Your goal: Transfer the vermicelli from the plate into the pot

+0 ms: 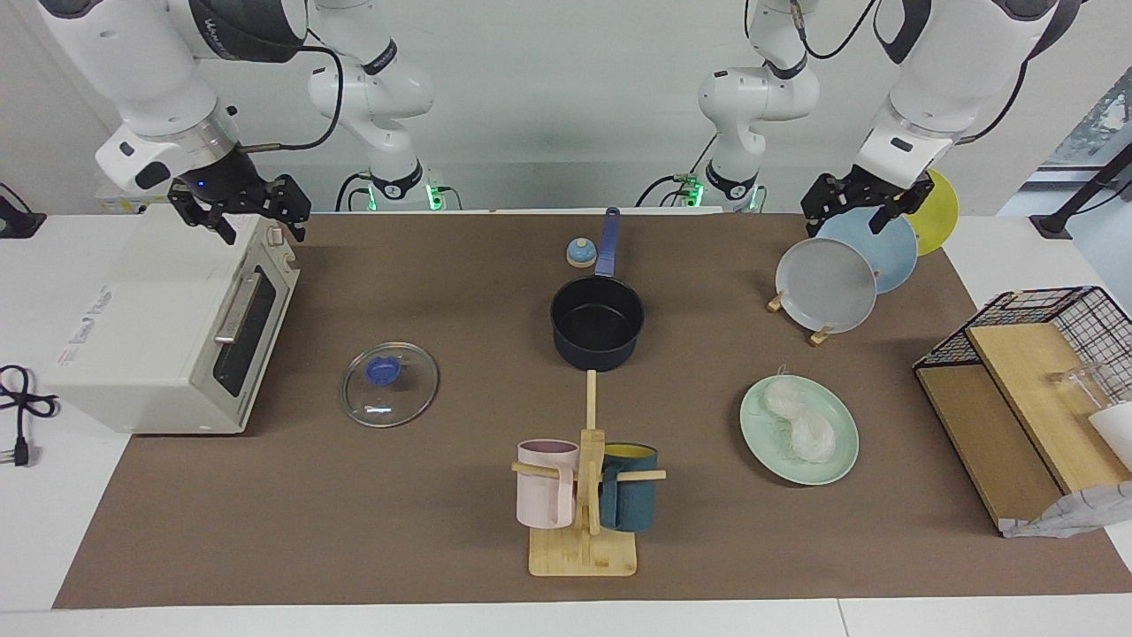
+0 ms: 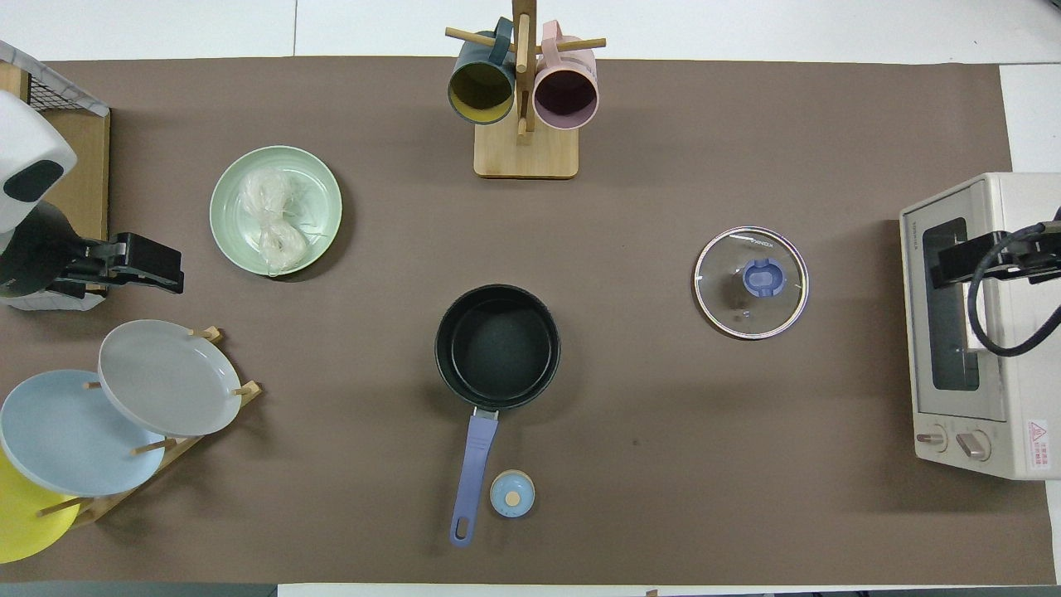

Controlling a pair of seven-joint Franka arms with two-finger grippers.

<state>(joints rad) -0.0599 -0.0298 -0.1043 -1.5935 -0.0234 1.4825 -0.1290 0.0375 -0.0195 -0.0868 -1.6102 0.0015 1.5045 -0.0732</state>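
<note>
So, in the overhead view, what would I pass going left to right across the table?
Plate with vermicelli → pot → glass lid → toaster oven.

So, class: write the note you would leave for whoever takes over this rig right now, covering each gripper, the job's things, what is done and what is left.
Left gripper: raised over the plate rack, holding nothing, waiting.
Right gripper: raised over the toaster oven, holding nothing.
Vermicelli: both nests on the plate, toward the left arm's end of the table.
Pot: mid-table, nothing in it, its glass lid lying on the mat toward the right arm's end.
Done: nothing yet.
Left: move both nests into the pot.
</note>
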